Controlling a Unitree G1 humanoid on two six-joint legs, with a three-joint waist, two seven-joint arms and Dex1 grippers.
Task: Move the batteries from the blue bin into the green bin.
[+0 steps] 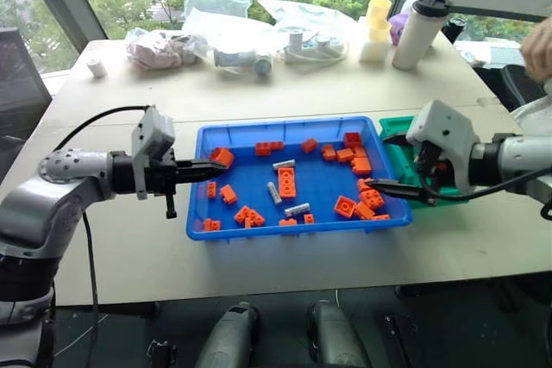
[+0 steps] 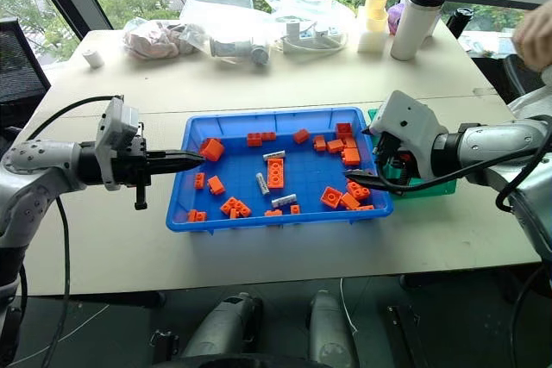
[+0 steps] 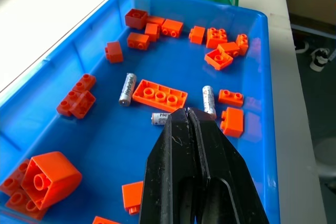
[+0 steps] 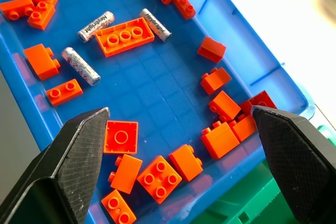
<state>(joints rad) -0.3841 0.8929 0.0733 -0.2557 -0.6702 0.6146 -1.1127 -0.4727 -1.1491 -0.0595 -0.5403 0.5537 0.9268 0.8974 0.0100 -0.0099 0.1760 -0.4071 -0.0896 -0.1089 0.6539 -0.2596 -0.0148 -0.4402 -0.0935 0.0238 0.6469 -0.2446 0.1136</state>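
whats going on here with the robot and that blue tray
A two-armed robot is sorting batteries out of a blue bin full of orange bricks into the green bin beside it. Three batteries lie in the blue bin. The right claw hangs open over its near end; the left claw is shut, pointing in from the opposite end.

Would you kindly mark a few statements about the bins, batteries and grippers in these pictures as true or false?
1. Three batteries lie in the blue bin. True.
2. The left gripper is wide open. False: its fingers are pressed together.
3. The right gripper is open and holds nothing. True.
4. The green bin stands at the left arm's end of the blue bin. False: it stands beside the right arm's end.
5. A battery is already gripped by the right gripper. False: all three lie loose among the orange toy bricks.
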